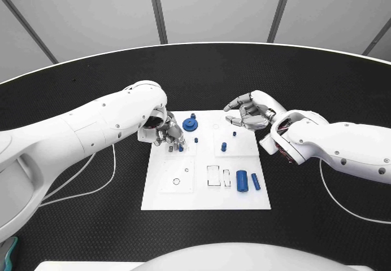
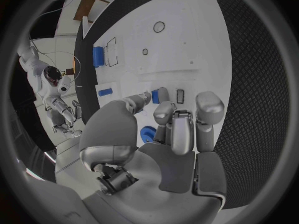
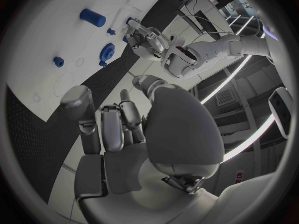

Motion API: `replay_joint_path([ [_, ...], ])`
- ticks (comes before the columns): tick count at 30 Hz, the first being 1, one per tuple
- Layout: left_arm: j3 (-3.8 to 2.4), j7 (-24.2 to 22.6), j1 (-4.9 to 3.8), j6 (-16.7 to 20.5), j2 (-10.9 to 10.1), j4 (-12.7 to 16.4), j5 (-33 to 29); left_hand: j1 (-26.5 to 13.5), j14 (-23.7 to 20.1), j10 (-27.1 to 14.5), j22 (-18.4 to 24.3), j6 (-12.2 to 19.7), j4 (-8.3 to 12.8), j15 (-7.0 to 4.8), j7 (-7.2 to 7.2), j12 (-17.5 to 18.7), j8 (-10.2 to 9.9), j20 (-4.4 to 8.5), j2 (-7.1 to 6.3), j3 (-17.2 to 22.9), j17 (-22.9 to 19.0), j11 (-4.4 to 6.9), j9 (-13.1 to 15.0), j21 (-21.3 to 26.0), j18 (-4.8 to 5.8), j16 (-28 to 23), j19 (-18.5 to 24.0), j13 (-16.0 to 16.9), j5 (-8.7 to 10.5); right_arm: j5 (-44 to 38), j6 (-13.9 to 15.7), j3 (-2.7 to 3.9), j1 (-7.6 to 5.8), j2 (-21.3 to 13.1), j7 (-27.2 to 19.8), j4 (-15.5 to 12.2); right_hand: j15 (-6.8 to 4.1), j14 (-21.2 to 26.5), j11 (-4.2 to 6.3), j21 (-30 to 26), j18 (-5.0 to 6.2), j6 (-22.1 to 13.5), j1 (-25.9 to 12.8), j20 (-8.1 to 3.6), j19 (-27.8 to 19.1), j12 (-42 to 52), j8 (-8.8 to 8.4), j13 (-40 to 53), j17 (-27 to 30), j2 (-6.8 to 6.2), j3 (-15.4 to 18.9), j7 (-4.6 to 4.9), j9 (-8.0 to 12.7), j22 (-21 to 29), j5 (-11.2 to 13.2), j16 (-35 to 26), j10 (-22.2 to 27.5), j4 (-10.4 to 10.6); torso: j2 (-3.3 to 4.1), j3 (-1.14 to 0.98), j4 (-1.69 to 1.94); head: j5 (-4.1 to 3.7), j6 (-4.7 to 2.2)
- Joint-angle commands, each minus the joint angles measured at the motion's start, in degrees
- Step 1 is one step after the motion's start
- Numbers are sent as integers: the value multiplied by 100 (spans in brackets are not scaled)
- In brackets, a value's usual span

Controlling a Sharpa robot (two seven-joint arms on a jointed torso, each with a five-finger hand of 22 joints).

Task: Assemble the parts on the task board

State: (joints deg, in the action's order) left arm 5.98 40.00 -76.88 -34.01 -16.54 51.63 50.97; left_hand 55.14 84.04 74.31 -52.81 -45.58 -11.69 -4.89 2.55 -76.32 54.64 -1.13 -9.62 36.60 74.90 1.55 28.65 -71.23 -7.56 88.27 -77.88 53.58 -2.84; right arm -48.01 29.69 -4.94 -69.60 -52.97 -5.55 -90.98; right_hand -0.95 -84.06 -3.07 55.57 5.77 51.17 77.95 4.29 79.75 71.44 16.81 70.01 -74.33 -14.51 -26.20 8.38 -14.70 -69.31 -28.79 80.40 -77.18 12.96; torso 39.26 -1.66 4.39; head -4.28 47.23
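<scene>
On task board, far-left corner: left hand, fingers curled down at small blue peg; grip on peg unclear. Blue gear just beside. Right hand above far-right corner, curled, holding nothing. Near edge: blue cylinder, blue pin. Black worktop beneath.

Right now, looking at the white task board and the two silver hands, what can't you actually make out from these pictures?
- Head view: whether the left hand touches the small blue peg below its fingertips; the fingers cover the contact.
- Left wrist view: the round blue gear is mostly hidden behind that hand's fingers.
</scene>
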Motion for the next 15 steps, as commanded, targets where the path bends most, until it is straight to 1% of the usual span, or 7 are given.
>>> replay_joint_path([
  [1, -1, 306, 1, 44, -31, 51, 0, -22, 444, -37, 1, -51, -5, -22, -9, 30, -39, 21, -60, -42, 877, 10, 10, 13, 75, -12, -26, -6, -7, 0, 0, 0, 0, 1, -2, 5, -31, -233, -13, -30, 85, 14, -61, 16, -27, -24, 15, 0, -1, -9, -29, 8, 8, -2, -22, -20, 33, 9, 2, 4, -2, 5, -8],
  [4, -1, 298, 0, 96, -87, 126, 1, -27, 443, -31, 1, -54, -22, -22, -9, 27, -43, 22, -73, -70, 873, 10, 13, 13, 75, -13, -26, 4, -7, 0, 1, 0, 0, 6, -6, 15, -31, -233, -13, -30, 85, 14, -61, 16, -27, -24, 15, 0, -1, -9, -29, 8, 8, -2, -22, -20, 33, 9, -9, 8, 4, 0, -4],
  [9, -3, 286, -7, 194, -207, 260, 32, -50, 443, -34, 12, -61, -84, -21, -7, 32, -53, 22, -101, -153, 871, 8, 21, 20, 73, -14, -24, -7, -7, 0, -1, 0, 0, 14, -13, 43, -32, -231, -12, -40, 87, 14, -83, 16, -31, -30, 19, -9, 3, -16, -48, 7, 10, -2, -31, -27, 36, -12, -11, 8, 4, 5, -10],
  [14, -5, 272, -42, 328, -366, 439, 48, -45, 443, -40, 43, -56, -107, -20, -6, 37, -63, 22, -125, -198, 871, 7, 26, 37, 67, -14, -15, -16, -7, 0, -4, 0, 1, 25, -21, 87, -32, -231, -12, -40, 87, 14, -83, 16, -31, -30, 19, -9, 3, -16, -48, 7, 10, -2, -31, -27, 36, -12, -2, 7, -2, 9, -27],
  [15, -6, 269, -51, 355, -398, 476, 50, -45, 443, -40, 43, -56, -107, -20, -6, 37, -63, 22, -125, -198, 871, 7, 26, 37, 67, -14, -15, -16, -7, 0, -5, 0, 1, 28, -24, 97, -32, -231, -12, -40, 87, 14, -83, 16, -31, -30, 19, -9, 3, -16, -48, 7, 10, -2, -31, -27, 36, -12, -7, 14, -1, 12, -34],
])
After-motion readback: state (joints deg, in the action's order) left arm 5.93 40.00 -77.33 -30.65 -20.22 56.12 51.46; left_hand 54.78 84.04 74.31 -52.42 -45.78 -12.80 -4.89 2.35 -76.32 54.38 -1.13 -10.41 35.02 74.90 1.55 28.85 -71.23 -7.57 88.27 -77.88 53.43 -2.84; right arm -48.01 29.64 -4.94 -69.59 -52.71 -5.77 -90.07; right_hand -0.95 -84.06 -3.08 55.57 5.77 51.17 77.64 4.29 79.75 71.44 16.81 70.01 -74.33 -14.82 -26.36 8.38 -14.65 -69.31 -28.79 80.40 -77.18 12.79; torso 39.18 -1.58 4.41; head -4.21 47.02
